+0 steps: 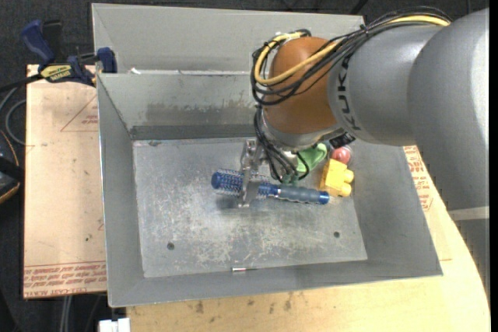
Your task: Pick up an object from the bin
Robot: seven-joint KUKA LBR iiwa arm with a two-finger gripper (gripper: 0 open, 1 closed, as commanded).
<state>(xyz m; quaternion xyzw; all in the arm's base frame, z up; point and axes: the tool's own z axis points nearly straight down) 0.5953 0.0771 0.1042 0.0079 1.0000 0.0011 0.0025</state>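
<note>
My gripper (pixel 249 169) is down near the bin floor, a little right of centre, under the orange wrist cover. It stands right over the neck of a blue brush (pixel 289 195) that lies flat. The brush's bristled head (pixel 228 183) sticks out to the gripper's left and its handle runs off to the right. A yellow block (pixel 338 179) lies just past the end of the handle. A green thing (pixel 312 158) sits half hidden under the wrist, with a small pink piece (pixel 342 155) beside it.
The arm and its orange cover hang over the bin's back right part and hide what lies beneath. The bin's sloped walls rise on all sides. The left half and the front of the floor are bare metal.
</note>
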